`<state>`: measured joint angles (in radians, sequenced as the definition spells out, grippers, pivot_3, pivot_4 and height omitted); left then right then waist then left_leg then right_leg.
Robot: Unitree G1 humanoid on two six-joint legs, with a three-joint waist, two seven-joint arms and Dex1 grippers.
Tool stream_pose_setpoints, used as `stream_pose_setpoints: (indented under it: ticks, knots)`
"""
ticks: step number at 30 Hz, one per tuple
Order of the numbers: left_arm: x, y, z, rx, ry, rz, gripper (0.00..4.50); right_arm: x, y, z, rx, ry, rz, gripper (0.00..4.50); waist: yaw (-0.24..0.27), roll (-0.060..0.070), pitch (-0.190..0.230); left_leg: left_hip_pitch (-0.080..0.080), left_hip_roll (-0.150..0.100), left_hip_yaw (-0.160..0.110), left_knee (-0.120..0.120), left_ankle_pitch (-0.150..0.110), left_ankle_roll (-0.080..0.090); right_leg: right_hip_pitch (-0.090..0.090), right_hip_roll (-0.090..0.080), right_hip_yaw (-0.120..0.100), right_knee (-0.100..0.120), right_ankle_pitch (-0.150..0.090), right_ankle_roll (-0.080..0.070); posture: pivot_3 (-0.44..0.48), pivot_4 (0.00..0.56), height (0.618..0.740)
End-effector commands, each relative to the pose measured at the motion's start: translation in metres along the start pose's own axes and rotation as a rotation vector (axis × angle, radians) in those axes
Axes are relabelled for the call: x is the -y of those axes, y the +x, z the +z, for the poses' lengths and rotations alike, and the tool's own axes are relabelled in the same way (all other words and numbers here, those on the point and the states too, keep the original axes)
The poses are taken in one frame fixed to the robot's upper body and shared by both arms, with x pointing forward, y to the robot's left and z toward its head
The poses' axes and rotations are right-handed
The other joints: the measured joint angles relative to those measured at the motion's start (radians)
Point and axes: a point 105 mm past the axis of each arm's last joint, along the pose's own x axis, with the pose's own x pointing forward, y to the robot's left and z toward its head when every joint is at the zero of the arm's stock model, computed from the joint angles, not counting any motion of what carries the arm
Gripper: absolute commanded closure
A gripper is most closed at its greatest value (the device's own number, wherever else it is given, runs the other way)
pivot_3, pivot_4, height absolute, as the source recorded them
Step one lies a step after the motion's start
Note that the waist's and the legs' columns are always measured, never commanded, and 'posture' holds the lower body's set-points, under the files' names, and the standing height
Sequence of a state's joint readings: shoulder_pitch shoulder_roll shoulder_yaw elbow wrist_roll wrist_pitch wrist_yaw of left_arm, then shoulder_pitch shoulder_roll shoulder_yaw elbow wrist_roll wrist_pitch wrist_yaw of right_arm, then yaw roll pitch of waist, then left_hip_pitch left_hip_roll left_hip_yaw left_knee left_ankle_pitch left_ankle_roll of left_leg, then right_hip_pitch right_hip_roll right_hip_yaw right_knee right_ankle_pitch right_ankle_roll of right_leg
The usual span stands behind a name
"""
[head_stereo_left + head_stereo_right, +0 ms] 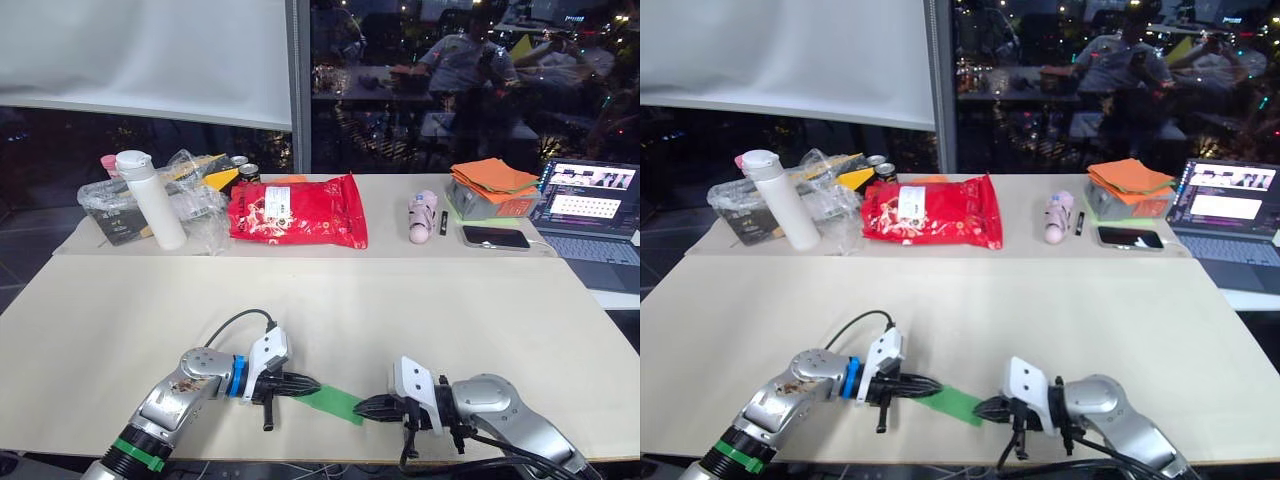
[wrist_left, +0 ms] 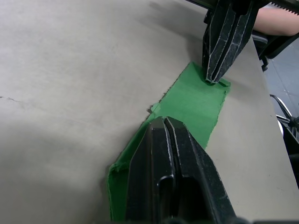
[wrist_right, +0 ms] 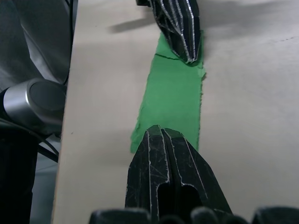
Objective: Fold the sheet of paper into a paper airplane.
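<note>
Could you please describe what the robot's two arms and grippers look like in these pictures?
Both arms are rounded silver-grey metal shells ending in white wrist blocks. The left arm has a blue ring at the wrist, a green band lower down and a looping black cable. The left gripper and right gripper each have two black, ridged, tapering fingers. Black cables trail from the right arm.

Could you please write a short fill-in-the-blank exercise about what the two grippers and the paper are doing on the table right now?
1. The folded strip of paper between the two grippers is bright ____.
2. The left gripper and right gripper each press with fingers ____ on one end of the strip.
3. The strip lies flat on the beige ____.
4. At the far side of the table, the glossy bag is ____.

Missing words: green; shut; table; red
</note>
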<state>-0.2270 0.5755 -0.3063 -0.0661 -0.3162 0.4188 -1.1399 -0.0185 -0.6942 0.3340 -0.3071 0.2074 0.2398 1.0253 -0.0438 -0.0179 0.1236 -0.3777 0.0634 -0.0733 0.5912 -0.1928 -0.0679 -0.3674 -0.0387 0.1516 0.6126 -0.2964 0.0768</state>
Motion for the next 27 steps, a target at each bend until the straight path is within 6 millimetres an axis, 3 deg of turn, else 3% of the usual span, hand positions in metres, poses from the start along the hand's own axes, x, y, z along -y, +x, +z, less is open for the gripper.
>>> stream_pose_setpoints:
  ticks: [1,4,6,11,15,20,27]
  knots:
    - [0.003,0.002,-0.007,-0.006,-0.038,-0.014,4.50,0.002,-0.008,-0.006,-0.027,0.022,-0.016,4.48,0.000,0.000,0.000,0.000,0.000,0.000,0.000,0.000,0.000,0.000,0.000,0.000,0.000,0.000,0.000,0.000,0.150,0.725]
    - [0.003,0.000,0.001,0.032,-0.033,-0.021,4.50,0.011,-0.015,0.014,0.043,-0.003,-0.055,4.48,0.001,-0.001,0.000,-0.001,0.000,0.000,0.000,0.000,0.000,0.000,0.000,0.000,0.000,0.000,0.000,0.000,0.150,0.725]
    - [0.005,-0.006,0.012,0.074,-0.034,-0.030,4.50,0.005,-0.022,0.029,0.079,-0.005,-0.032,4.48,0.001,0.000,0.000,-0.003,0.000,0.000,0.001,0.000,0.000,-0.001,0.000,0.000,0.000,0.000,0.000,0.000,0.150,0.725]
    - [0.002,-0.030,0.054,0.175,-0.002,0.014,4.50,-0.006,-0.045,0.075,0.200,0.048,0.070,4.48,-0.001,-0.001,0.005,-0.007,0.000,-0.001,0.000,0.000,0.000,-0.001,0.001,0.000,0.002,0.004,0.006,0.000,0.150,0.725]
    - [0.007,-0.051,0.080,0.182,0.039,0.018,4.50,-0.009,-0.051,0.091,0.146,0.060,0.122,4.48,-0.003,-0.002,0.007,-0.006,0.000,-0.001,0.001,0.000,0.000,-0.001,0.001,0.000,0.001,0.002,0.003,0.000,0.150,0.725]
    - [0.010,-0.081,0.059,-0.018,0.078,0.062,4.50,0.003,-0.038,0.088,0.001,0.048,0.057,4.48,-0.008,-0.002,0.008,-0.005,0.001,0.000,-0.001,0.000,0.000,-0.004,0.001,0.000,0.000,0.002,0.002,0.000,0.150,0.725]
    - [0.014,-0.091,0.047,-0.027,0.033,0.114,4.50,0.018,-0.018,0.078,-0.042,0.089,0.006,4.48,0.004,-0.005,0.010,-0.007,0.001,0.000,0.000,0.000,0.000,-0.007,0.000,0.000,-0.001,0.001,0.001,0.000,0.150,0.725]
